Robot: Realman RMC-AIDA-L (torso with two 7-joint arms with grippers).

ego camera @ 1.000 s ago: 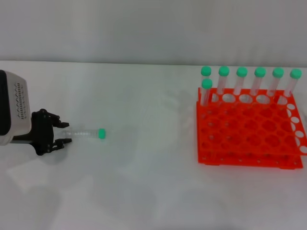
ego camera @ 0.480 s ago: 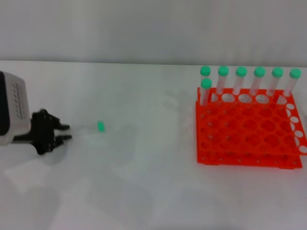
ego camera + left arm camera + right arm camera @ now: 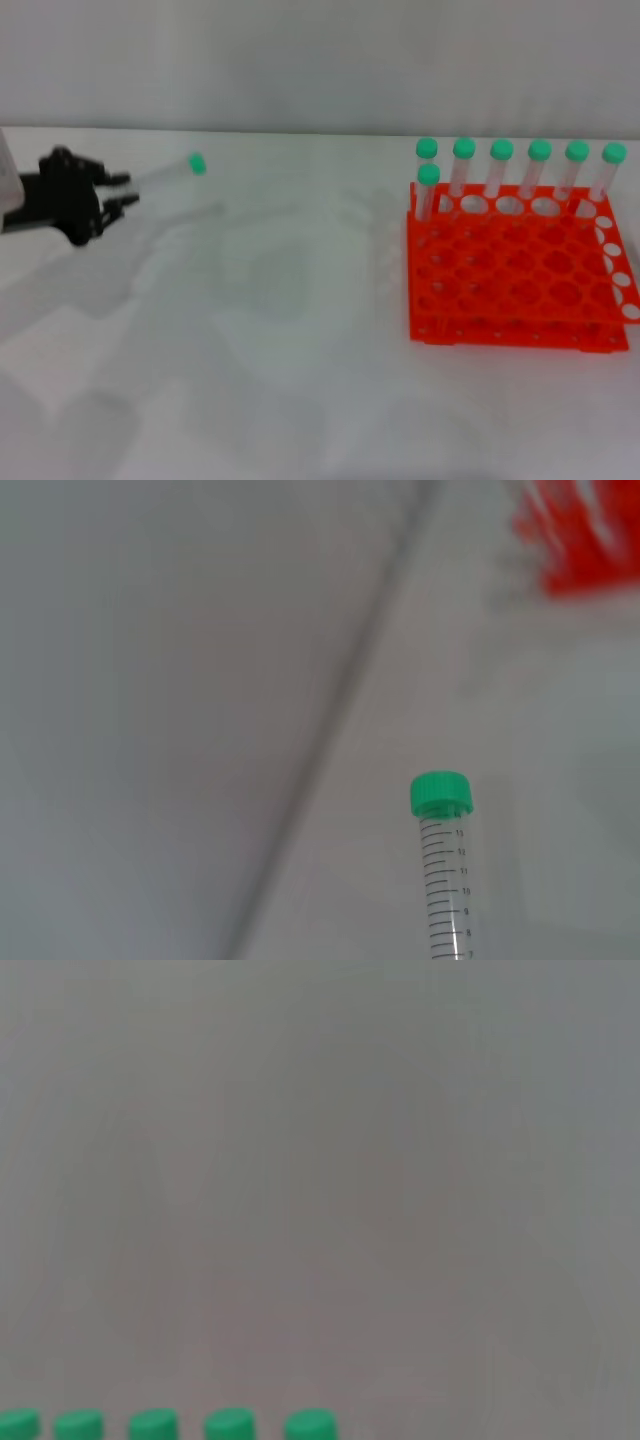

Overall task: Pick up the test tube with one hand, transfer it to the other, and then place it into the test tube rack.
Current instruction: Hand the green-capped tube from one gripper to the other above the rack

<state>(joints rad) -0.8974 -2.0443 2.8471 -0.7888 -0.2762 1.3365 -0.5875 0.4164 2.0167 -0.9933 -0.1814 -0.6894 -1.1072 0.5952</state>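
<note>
My left gripper is at the far left of the head view, raised above the table and shut on the test tube. The clear tube sticks out to the right, green cap at its free end. The left wrist view shows the tube with its graduation marks. The orange-red rack stands at the right of the table. It holds several other green-capped tubes along its far rows. Their caps show in the right wrist view. My right gripper is out of view.
The white table lies between the gripper and the rack. A pale wall rises behind the table's far edge. Most holes of the rack are unfilled.
My left gripper closed on the tube lying on the table and lifted it up and slightly left. The tube now hangs in the air. The rack has not moved.
</note>
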